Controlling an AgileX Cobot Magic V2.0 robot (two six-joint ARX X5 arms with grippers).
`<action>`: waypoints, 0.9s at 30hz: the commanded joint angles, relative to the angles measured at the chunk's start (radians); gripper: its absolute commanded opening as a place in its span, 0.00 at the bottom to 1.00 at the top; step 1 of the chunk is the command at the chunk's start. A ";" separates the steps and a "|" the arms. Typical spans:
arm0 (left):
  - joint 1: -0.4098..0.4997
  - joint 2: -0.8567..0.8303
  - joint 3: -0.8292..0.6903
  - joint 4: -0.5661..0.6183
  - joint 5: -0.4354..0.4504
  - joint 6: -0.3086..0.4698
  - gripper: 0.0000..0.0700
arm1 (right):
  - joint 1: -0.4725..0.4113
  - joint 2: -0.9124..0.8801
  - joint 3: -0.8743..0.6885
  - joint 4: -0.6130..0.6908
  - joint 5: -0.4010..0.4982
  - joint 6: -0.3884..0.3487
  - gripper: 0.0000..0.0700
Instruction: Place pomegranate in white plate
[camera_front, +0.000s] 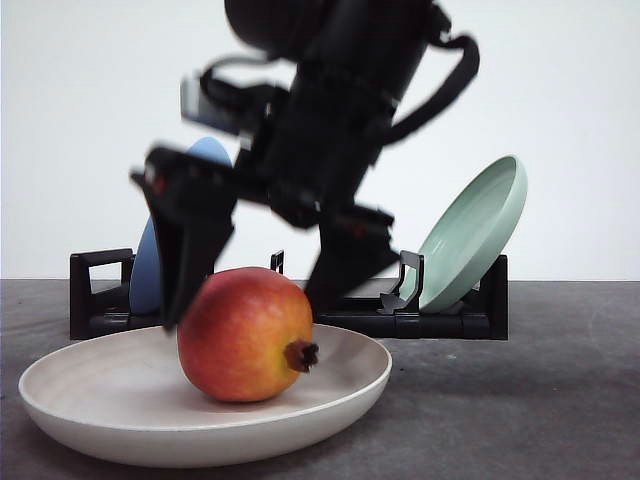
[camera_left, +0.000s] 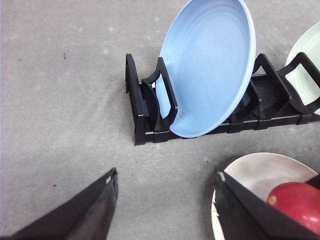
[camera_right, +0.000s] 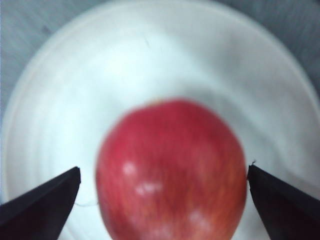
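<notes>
The pomegranate (camera_front: 245, 335) rests in the white plate (camera_front: 100, 420) at the table's front, its brown crown pointing right. My right gripper (camera_front: 248, 310) hangs over it, open, one finger on each side of the fruit and blurred by motion. In the right wrist view the pomegranate (camera_right: 170, 150) sits between the spread fingers of the right gripper (camera_right: 164, 172) above the white plate (camera_right: 75, 75), with a small gap on each side. My left gripper (camera_left: 166, 175) is open over bare table, with the white plate (camera_left: 260, 170) and pomegranate (camera_left: 297, 202) beside one finger.
Behind the white plate stands a black dish rack (camera_front: 100, 290) (camera_left: 140, 110). It holds a blue plate (camera_front: 145, 270) (camera_left: 210, 65) on the left and a pale green plate (camera_front: 475, 230) (camera_left: 307, 60) on the right, both leaning. The table is grey.
</notes>
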 joint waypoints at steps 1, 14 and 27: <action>0.000 0.005 0.003 0.010 0.000 0.003 0.51 | 0.014 -0.027 -0.002 0.029 0.017 -0.030 1.00; 0.000 0.005 0.003 0.009 0.000 0.003 0.51 | -0.071 -0.406 -0.340 0.326 -0.034 -0.023 1.00; 0.000 0.005 0.003 0.006 0.000 0.003 0.51 | -0.358 -0.743 -0.498 0.118 -0.076 0.000 0.99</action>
